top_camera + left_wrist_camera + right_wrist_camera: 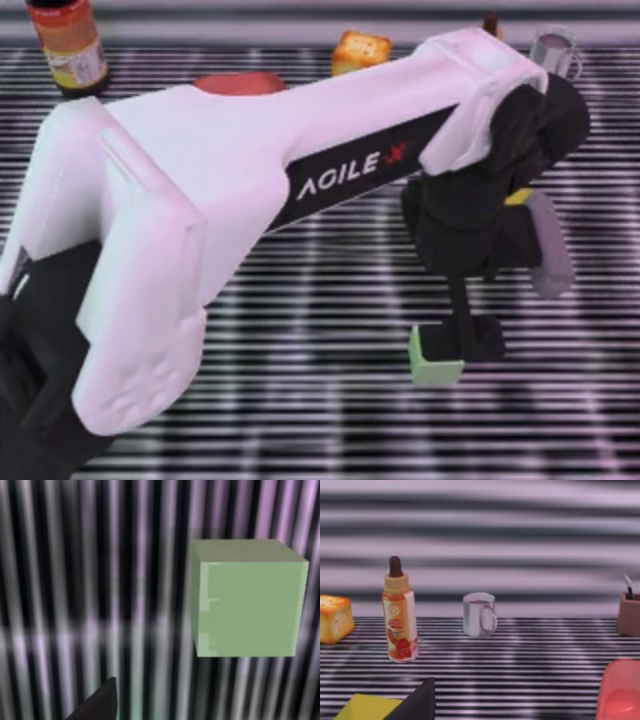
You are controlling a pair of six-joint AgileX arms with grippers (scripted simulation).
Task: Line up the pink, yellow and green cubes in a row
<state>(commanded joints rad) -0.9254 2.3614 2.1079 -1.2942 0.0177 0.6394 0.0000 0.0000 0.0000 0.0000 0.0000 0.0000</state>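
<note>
From above, my left arm reaches across the striped desk (pixel 300 400) from the left, and its gripper (pixel 462 345) hangs right over the green cube (pixel 433 360), the dark fingers (pixel 487 338) set against the cube's upper right side; I cannot tell from here whether they are pinching it or only beside it. A sliver of the yellow cube (pixel 519 197) peeks out just behind the gripper's wrist, mostly covered by it. Farther back from the gripper stand an orange cracker-like block (pixel 360 50), a clear mug (pixel 555 48), a sauce bottle (pixel 67 45) at the far left corner, and something red (pixel 238 84) half hidden by the arm. In the left wrist view the green cube (pixel 247 600) sits on the stripes, apart from the one dark fingertip (pixel 100 702) that shows. In the right wrist view one dark fingertip (pixel 417 702) shows beside the yellow cube (pixel 367 707), with the bottle (pixel 399 617), mug (pixel 479 614) and cracker block (pixel 335 619) beyond; a pink-red shape (pixel 620 692) lies at the edge.
</note>
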